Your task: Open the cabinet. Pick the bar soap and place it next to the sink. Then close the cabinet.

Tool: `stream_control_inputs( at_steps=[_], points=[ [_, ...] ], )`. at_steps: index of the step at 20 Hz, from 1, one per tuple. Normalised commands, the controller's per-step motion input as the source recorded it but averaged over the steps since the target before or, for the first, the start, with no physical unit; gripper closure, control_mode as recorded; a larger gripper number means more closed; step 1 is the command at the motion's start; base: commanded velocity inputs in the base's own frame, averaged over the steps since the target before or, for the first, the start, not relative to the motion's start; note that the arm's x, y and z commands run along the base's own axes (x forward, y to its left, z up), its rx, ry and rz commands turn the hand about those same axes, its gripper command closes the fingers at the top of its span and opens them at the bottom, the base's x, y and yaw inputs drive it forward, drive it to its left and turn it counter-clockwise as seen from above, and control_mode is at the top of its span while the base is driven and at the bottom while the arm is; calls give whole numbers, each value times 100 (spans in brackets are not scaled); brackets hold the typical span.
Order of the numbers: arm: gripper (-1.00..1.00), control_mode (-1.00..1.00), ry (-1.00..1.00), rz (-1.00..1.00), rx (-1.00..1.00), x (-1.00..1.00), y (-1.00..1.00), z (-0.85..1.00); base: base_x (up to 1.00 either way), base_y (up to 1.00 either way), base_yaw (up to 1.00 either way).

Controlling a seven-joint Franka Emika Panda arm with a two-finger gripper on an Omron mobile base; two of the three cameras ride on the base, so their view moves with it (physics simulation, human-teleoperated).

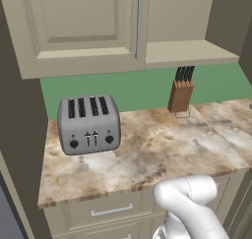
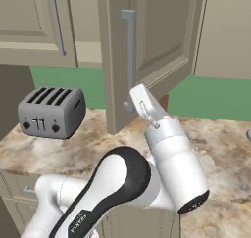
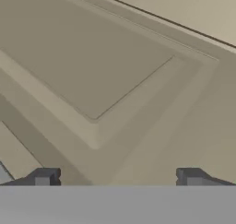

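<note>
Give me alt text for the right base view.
The white arm reaches up to the open cabinet door, hand beside its silver handle. A grey toaster sits left on the marbled counter.

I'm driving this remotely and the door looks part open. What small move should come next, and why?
Probably push the cabinet door toward closed. In the right base view it stands ajar, the tool is open close to its raised panel and holds nothing, and the soap isn't visible. Pushing on the door's outer face should shut it, the last step of the job.
</note>
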Motion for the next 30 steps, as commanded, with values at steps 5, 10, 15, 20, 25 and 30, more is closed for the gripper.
stream_control_inputs(
  at_steps=[5,10,15,20,25,30],
  points=[
    [-100,-100,0,2,-3,52,8,0,0,0,0],
    [-100,-100,0,0,-4,31,42,0,0,0,0],
    [-100,-100,0,0,-4,11,76,0,0,0,0],
    [-100,-100,0,0,-4,19,74,0,0,0,0],
    [-100,-100,0,0,-5,32,72,2,0,0,0],
    [-100,-100,0,0,-7,54,45,29,0,0,0]
  ],
)
